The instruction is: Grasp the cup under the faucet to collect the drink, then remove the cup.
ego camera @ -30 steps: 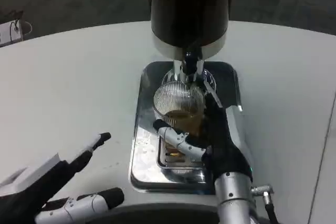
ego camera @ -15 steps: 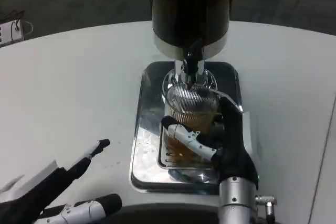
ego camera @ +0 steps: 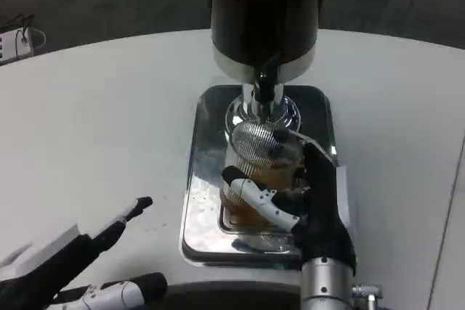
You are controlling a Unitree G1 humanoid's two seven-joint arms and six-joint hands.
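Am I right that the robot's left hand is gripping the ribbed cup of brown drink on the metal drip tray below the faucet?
Not quite: it is the right hand that grips the ribbed cup, as the head view shows. The cup does hold brown drink and sits over the metal drip tray below the faucet. The left hand holds nothing.

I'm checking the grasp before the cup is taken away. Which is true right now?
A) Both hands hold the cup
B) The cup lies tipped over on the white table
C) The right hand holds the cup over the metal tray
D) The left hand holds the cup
C: the right hand wraps its fingers around the ribbed cup above the metal tray, just below the faucet, while the left hand rests apart, holding nothing.
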